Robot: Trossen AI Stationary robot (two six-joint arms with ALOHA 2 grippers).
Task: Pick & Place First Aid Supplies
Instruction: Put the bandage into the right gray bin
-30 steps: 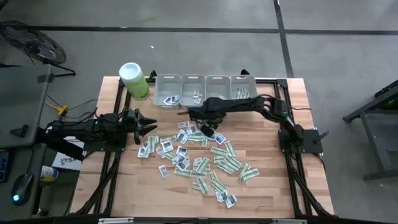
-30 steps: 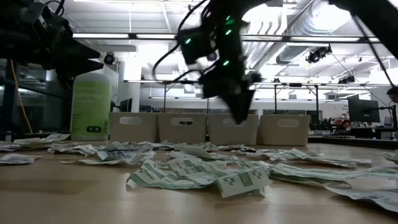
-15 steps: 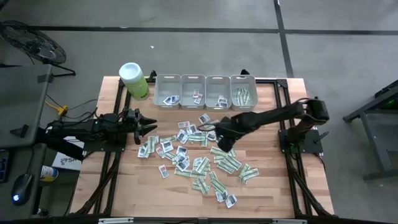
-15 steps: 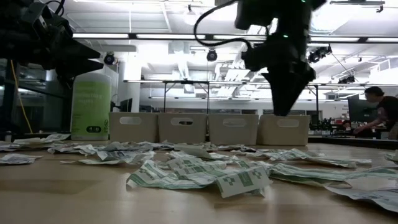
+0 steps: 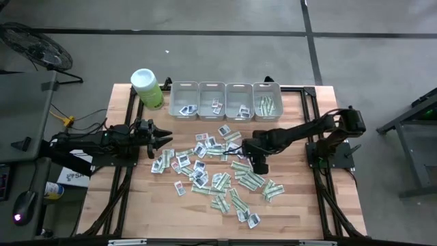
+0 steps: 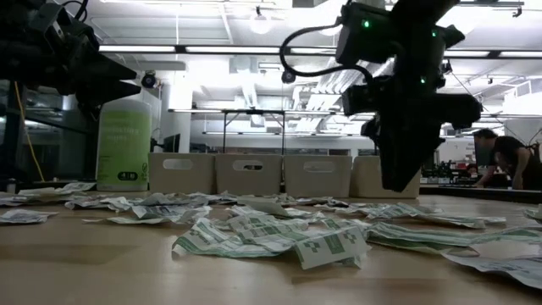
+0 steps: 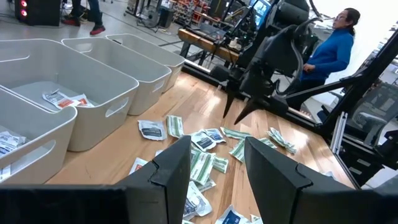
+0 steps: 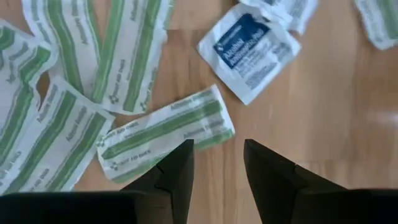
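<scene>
1. Right gripper [image 5: 260,166] over the middle of the counter [image 5: 300,212], pointing down at the scatter of first aid supplies [image 5: 218,171]; its fingers [image 8: 176,171] are spread with a gap between them, nothing pinched
2. Right wrist view: a green-and-white strip [image 8: 166,133] lies flat on the wood just ahead of the two fingertips, slanted across the gap between them; not touched. A square white packet with a blue print [image 8: 249,51] lies farther out, apart from the strip. More green strips overlap off to one side
3. Low view: the right gripper [image 6: 400,174] hangs clear above the packets, tips short of the counter surface; the wrist view alone would not settle that height
4. Left gripper [image 5: 164,141] waits at the counter's left edge, beside the packet pile, fingers [image 7: 169,167] spread apart and empty
5. High view: four grey bins [image 5: 225,100] in a row along the far edge, each holding a few packets, and a lime-green canister [image 5: 147,89] at the far left corner
6. Left wrist view only: the right arm seen from the side above the pile, and a person in a blue top [image 7: 336,46] in the room behind; low view also catches a person [image 6: 504,161] bent over at far right
</scene>
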